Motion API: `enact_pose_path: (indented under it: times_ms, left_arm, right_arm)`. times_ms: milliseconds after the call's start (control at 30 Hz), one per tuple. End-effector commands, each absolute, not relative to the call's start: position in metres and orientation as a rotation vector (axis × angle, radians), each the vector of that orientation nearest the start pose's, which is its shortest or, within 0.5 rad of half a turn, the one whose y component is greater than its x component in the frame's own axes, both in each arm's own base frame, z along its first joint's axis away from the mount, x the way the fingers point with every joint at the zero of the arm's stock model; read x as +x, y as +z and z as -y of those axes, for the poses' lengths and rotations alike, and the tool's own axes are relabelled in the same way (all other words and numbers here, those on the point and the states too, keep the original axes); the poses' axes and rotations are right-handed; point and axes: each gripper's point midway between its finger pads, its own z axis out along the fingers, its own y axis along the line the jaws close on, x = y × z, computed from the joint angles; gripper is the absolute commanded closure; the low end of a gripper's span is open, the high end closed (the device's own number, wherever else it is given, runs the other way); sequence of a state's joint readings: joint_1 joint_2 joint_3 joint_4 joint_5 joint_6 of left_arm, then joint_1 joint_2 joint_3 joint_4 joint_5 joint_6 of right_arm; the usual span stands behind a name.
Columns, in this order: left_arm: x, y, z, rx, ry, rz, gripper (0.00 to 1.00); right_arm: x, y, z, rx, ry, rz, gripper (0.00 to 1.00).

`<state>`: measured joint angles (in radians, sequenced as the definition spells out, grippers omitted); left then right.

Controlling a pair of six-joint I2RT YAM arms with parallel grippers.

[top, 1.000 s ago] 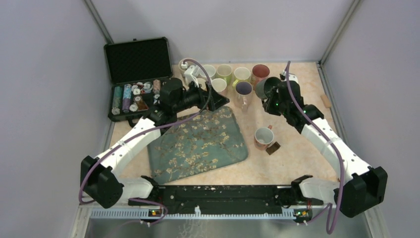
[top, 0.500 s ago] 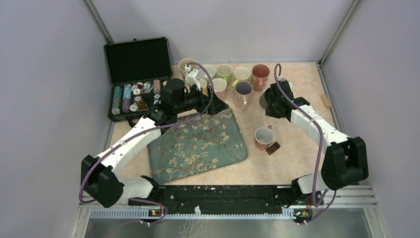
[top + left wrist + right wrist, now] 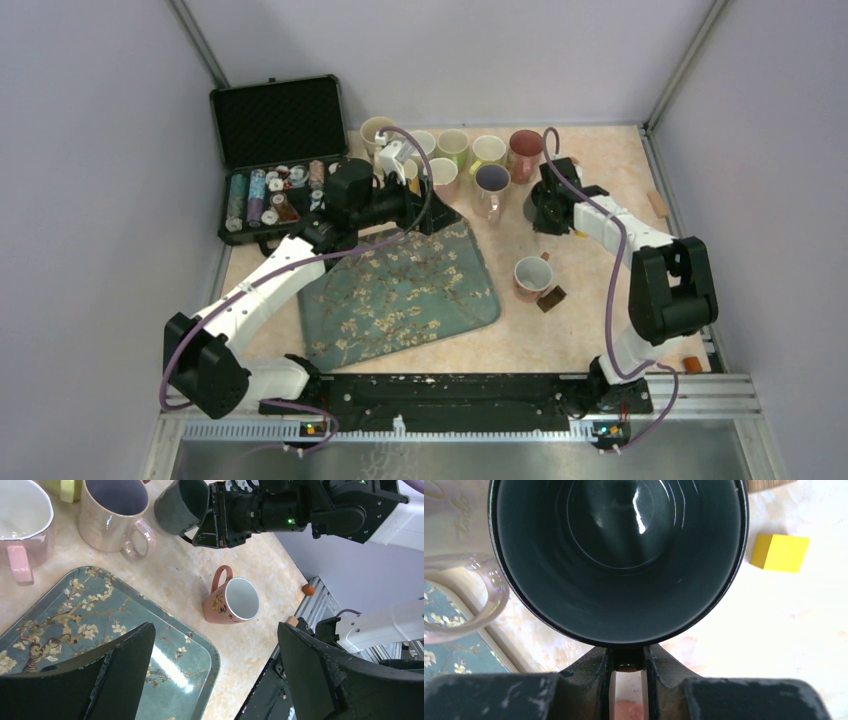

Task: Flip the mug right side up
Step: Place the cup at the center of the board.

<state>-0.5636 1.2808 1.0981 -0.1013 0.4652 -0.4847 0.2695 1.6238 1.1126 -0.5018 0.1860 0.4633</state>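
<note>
The dark mug (image 3: 619, 555) is pinched by its handle in the right gripper (image 3: 626, 666), just beside a pale pink mug (image 3: 449, 525). The left gripper (image 3: 215, 632) is held spread over the tray (image 3: 100, 615).

The table (image 3: 590, 325) carries mugs (image 3: 453, 147), a floral tray (image 3: 400, 290) and a case (image 3: 268, 197).

The dark, glossy mug (image 3: 619, 555) is lying tipped near the back of the table (image 3: 580, 312), its empty mouth facing the right hand (image 3: 626, 656), which is pinching its handle.
</note>
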Motion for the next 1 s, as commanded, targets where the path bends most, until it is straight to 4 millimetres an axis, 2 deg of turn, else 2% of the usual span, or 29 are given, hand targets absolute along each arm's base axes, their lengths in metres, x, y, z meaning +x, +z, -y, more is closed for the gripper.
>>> enact_pose_path:
  times_ms: [0,233,500,833,967]
  left_arm:
    - [0.287,0.302,0.296,0.458,-1.145,-1.883,0.01]
    - [0.286,0.303,0.294,0.457,-1.142,-1.884,0.01]
    - [0.286,0.3,0.295,0.458,-1.149,-1.891,0.01]
    - [0.285,0.299,0.294,0.449,-1.149,-1.899,0.01]
    - [0.285,0.299,0.294,0.448,-1.153,-1.9,0.01]
  right_arm:
    - [0.416,0.115,-0.093,0.31,0.086,-2.379,1.0]
    - [0.426,0.11,-0.094,0.302,0.059,-2.415,1.0]
    - [0.427,0.101,-0.084,0.299,-0.035,-2.447,1.0]
    - [0.437,0.097,-0.089,0.291,-0.021,-2.459,1.0]
    - [0.44,0.095,-0.09,0.299,-0.025,-2.466,0.93]
